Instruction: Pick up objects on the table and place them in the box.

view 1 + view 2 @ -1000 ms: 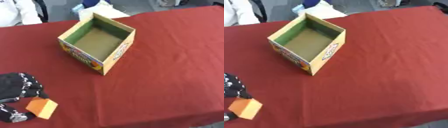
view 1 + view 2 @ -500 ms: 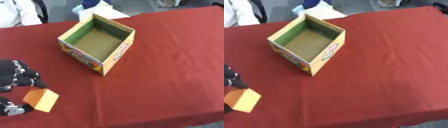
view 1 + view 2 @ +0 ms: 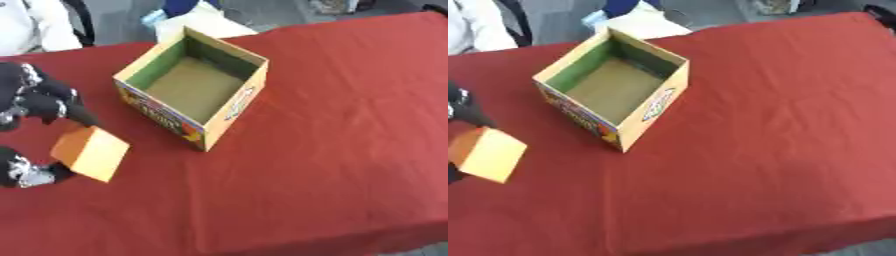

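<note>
One hand [image 3: 39,100], the left, shows at the left edge, its black fingers and thumb pinching one orange block [image 3: 90,153] that sits tilted just left of one box [image 3: 234,105]. One red table [image 3: 350,150] lies under everything. Yellow-walled and open-topped, the box stands with nothing visible inside. Only the left eye view shows most of the hand; the right eye view crops it.

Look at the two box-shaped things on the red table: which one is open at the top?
The larger box at the table's middle: its top is open, showing green inner walls. The small orange block held in the left hand is closed on every visible side.
</note>
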